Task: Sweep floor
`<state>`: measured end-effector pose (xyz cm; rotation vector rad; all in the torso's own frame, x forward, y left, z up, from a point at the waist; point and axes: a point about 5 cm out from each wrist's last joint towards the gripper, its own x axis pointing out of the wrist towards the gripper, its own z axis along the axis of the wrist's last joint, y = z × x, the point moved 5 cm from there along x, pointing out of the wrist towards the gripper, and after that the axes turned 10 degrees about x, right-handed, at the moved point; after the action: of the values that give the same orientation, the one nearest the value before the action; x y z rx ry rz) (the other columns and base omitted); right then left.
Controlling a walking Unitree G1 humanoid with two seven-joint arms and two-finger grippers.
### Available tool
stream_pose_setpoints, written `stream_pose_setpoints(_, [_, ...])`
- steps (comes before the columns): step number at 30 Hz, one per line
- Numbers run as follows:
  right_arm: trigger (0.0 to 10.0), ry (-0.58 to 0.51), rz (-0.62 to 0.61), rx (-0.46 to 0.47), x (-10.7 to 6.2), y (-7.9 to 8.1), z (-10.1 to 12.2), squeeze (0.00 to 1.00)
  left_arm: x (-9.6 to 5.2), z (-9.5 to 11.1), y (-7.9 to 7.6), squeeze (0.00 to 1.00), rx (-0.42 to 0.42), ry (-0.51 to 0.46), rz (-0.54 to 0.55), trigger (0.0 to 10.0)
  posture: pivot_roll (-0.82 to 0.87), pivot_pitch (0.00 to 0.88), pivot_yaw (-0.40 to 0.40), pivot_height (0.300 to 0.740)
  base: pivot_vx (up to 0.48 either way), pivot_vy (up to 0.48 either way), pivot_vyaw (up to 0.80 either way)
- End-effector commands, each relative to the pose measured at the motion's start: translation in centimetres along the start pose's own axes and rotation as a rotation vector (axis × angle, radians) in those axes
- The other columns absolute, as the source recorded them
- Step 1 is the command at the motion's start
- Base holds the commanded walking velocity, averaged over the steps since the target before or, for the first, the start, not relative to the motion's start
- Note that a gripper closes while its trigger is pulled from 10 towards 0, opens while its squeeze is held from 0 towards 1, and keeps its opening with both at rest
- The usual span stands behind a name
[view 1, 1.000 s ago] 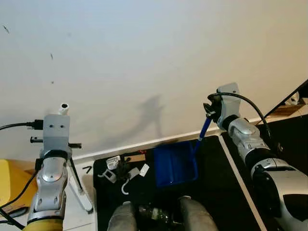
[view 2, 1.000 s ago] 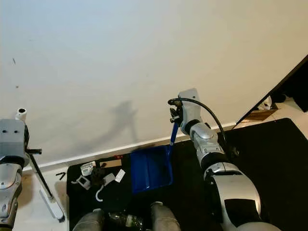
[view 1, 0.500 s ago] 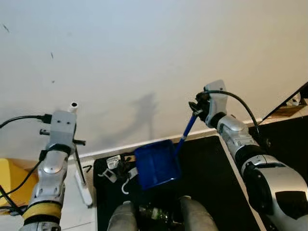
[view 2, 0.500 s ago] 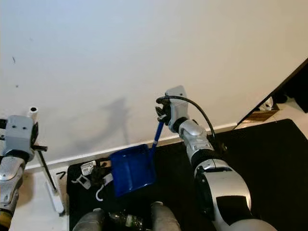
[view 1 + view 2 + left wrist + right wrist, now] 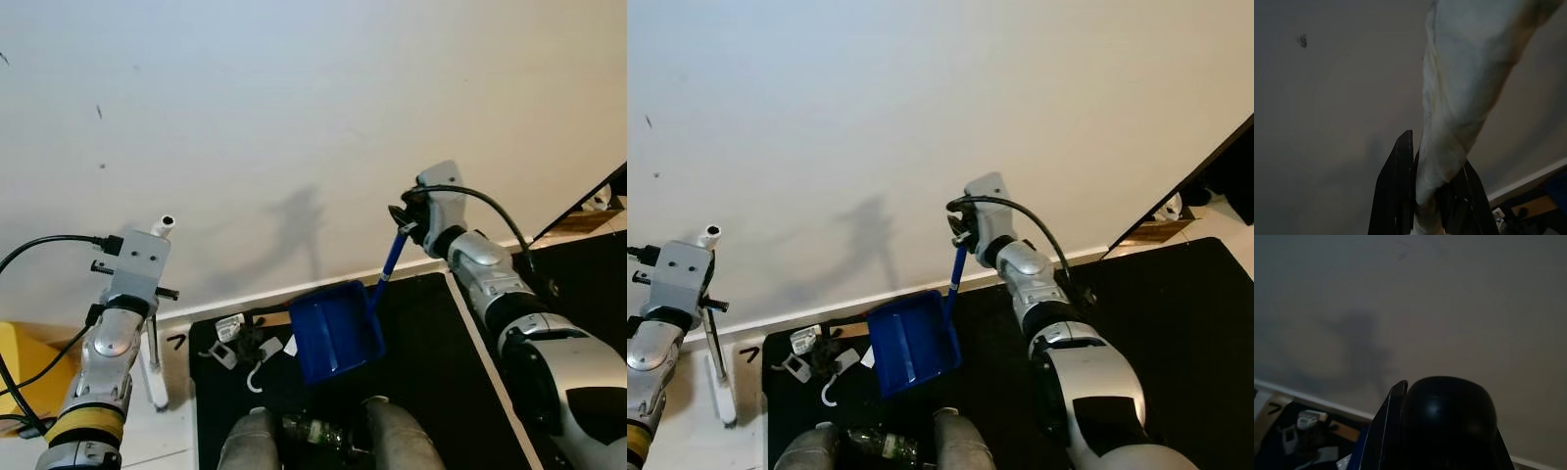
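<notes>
Left gripper point(image 5: 1422, 205) is raised at far left, fingers closed on the white broom handle point(image 5: 163, 227); the broom point(image 5: 718, 377) runs down to its white head on the pale floor beside the black mat point(image 5: 431, 392). Small litter point(image 5: 240, 343) (white hook, clips, scraps) lies on the mat's left part, near the wall point(image 5: 294, 117). Blue dustpan point(image 5: 335, 329) is held tilted just right of the litter, above the mat; contact with the mat cannot be told. Its blue handle point(image 5: 389, 268) rises rightward into the right gripper point(image 5: 405, 221), fingers closed on the handle top. White baseboard point(image 5: 245, 302) runs behind.
</notes>
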<state>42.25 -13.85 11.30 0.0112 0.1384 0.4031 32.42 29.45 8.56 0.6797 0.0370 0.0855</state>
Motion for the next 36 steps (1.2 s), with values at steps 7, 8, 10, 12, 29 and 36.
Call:
stream_pose_setpoints(7, [10.0, -0.099, -0.062, -0.035, -0.5, -2.2, 2.8, 0.00, 0.4, 0.4, -0.3, 0.00, 0.005, -0.029, -0.015, 10.0, 0.11, 0.206, -0.078, 0.740, 0.000, 0.000, 0.00])
stream_pose_setpoints(8, [10.0, -0.104, -0.064, -0.037, -0.6, -2.4, 3.0, 0.00, 0.4, 0.4, -0.4, 0.00, 0.004, -0.029, -0.016, 10.0, 0.10, 0.208, -0.079, 0.740, 0.000, 0.000, 0.00])
stream_pose_setpoints(10, [10.0, -0.094, -0.068, -0.037, -0.8, -2.9, 3.0, 0.00, 0.5, 0.4, -0.6, 0.00, -0.003, -0.033, -0.016, 10.0, 0.10, 0.210, -0.079, 0.740, 0.000, 0.000, 0.00])
stream_pose_setpoints(12, [10.0, -0.082, -0.070, -0.042, -0.9, -3.0, 2.7, 0.00, 0.5, 0.4, -0.7, 0.00, -0.003, -0.036, -0.017, 10.0, 0.10, 0.213, -0.078, 0.740, 0.000, 0.000, 0.00])
stream_pose_setpoints(29, [10.0, -0.018, 0.020, 0.008, 0.7, 2.0, -0.2, 0.00, -0.2, 0.5, -0.1, 0.00, 0.007, -0.076, 0.000, 10.0, 0.18, 0.240, -0.065, 0.740, 0.000, 0.000, 0.00])
stream_pose_setpoints(36, [10.0, -0.033, 0.037, 0.029, 1.1, 2.7, 0.2, 0.00, -0.4, 0.3, 0.1, 0.00, 0.007, -0.076, 0.005, 10.0, 0.20, 0.237, -0.069, 0.740, 0.000, 0.000, 0.00])
